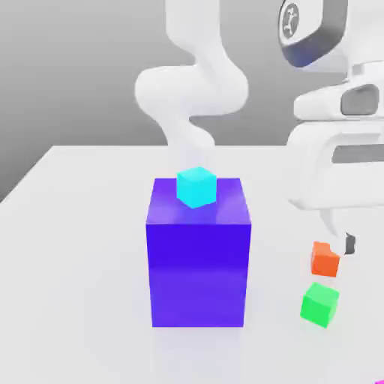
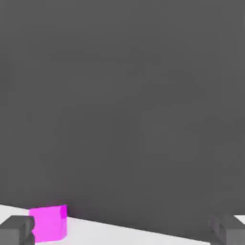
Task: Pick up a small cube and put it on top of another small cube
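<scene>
Hand: here's the hand [image 2: 122, 232], its two dark fingertips [image 2: 16, 229] set wide apart, spread open and holding nothing; in the exterior view the hand [image 1: 339, 232] hangs at the exterior view's right, just above the orange cube.
Magenta cube: the small magenta cube [image 2: 48, 223] sits on the white table, right beside one fingertip in the hand view, and it's not between the fingers.
Orange cube: the small orange cube [image 1: 325, 259] rests on the table just under the hand in the exterior view.
Green cube: the small green cube [image 1: 320, 304] lies near the orange one, closer to the camera, the two slightly apart.
Blue block: a big blue block [image 1: 198, 255] stands upright mid-table, well apart from the small pair.
Cyan cube: a small cyan cube [image 1: 196, 186] sits on top of the blue block, in the middle.
Table: the white table [image 1: 75, 262] carries it all.
</scene>
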Robot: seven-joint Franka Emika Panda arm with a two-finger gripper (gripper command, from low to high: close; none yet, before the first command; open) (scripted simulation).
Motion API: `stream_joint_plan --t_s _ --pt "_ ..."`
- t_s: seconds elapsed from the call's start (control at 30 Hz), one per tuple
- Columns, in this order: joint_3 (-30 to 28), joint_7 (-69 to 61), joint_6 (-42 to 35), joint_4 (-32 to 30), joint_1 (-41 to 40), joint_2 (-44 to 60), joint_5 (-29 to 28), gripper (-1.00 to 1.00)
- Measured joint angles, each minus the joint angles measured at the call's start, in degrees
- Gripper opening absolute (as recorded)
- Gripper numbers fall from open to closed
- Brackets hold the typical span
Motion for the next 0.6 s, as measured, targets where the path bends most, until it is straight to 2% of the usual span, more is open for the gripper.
stream_joint_plan --t_s 0.3,0.43,0.47,0.6 --pt "0.7 4.9 2.8 4.5 5.9 18.8 -3.0 0.0" --pt "-0.8 6.5 7.3 6.6 8.1 27.0 -4.7 0.0" --pt "-1.2 6.8 8.5 7.0 8.4 28.8 -5.2 -1.0" --pt "-1.1 6.7 8.5 7.0 8.4 28.8 -5.1 -1.0"
